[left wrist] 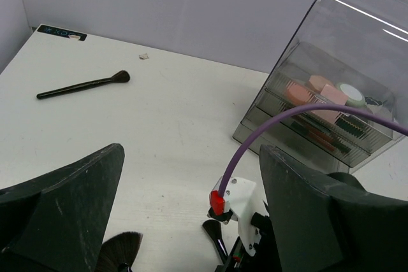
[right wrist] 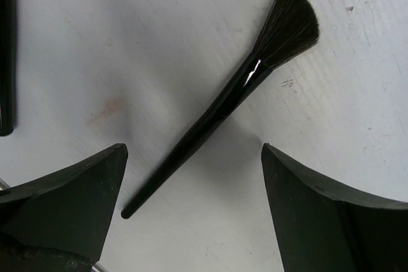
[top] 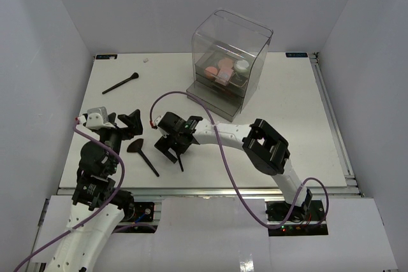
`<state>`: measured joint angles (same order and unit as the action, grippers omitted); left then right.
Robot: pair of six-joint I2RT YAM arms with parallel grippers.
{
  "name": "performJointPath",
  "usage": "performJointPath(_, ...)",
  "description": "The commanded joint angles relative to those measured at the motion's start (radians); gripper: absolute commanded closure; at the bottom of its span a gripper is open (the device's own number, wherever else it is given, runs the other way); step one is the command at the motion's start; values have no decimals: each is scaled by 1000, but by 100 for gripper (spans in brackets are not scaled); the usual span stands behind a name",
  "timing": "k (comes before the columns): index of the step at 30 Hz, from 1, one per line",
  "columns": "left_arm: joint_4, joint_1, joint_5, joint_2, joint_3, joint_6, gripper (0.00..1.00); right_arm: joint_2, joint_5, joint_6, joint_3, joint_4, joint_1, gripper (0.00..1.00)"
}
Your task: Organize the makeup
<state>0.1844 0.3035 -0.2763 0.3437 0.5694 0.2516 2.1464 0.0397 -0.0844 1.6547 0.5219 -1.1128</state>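
Right hand [right wrist: 193, 154]: released, fingers spread, pointing down at the surface [right wrist: 95, 42]; brush [right wrist: 223, 103] lies flat directly beneath, its handle crossing the gap on a slant, bristles at the far end; right arm nearer, stretched leftward; left hand [top: 127, 124] likewise released, hovering beside a second brush [top: 141, 152].

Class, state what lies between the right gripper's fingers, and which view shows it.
A black-handled brush lies on the table between the open fingers; right wrist view.
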Motion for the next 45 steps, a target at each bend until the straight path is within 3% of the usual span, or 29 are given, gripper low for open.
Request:
performJointPath(1,3,0,-14,-14,11,-12,2,20,154,-91,35,-32,-32,4)
performJointPath(2,3,0,-14,-14,12,-12,2,37,172,-91,39,-31,-33,1)
performJointPath(6,3,0,-17,-16,10,-12,2,58,215,-80,20,-36,-34,15)
performJointPath(14,3,2,-20,-20,10,-12,2,25,144,-13,-67,-63,-3,72)
performJointPath(19,1,0,-22,-20,7,-13,2,10,74,92,-104,-56,31,92)
performJointPath(21,-2,0,-26,-20,7,-14,2,10,15,301,-115,-11,39,92)
performJointPath(24,-2,0,-20,-19,4,-12,2,2,-135,449,-127,47,85,92)
performJointPath(30,-2,0,-4,-19,6,-11,2,-121,-134,514,-141,35,214,92)
performJointPath(36,-2,0,7,-17,3,-8,2,-307,1,625,-141,5,354,92)
performJointPath(45,-3,1,28,-8,4,-6,2,-222,139,746,-71,-72,441,90)
